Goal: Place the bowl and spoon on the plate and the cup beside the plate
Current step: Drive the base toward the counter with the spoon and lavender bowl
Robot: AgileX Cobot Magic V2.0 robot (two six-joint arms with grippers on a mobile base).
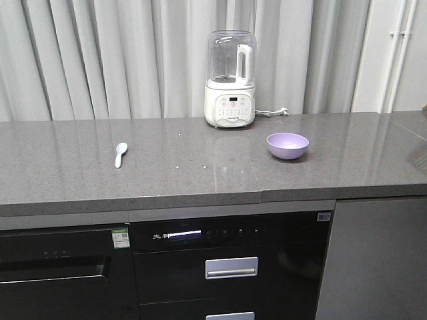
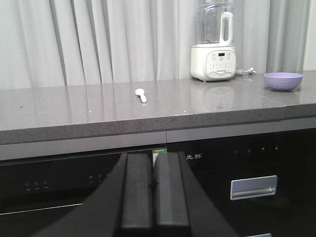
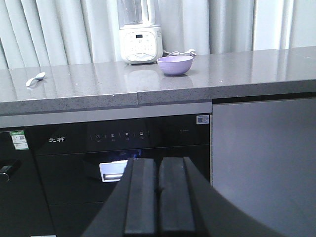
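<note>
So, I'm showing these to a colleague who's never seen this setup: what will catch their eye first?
Most likely the tall white blender with its clear plastic jug, standing at the back of the grey stone counter against pale curtains. Next, the small lavender plastic bowl in front of it to the right, and the pale blue plastic spoon lying alone further left.
</note>
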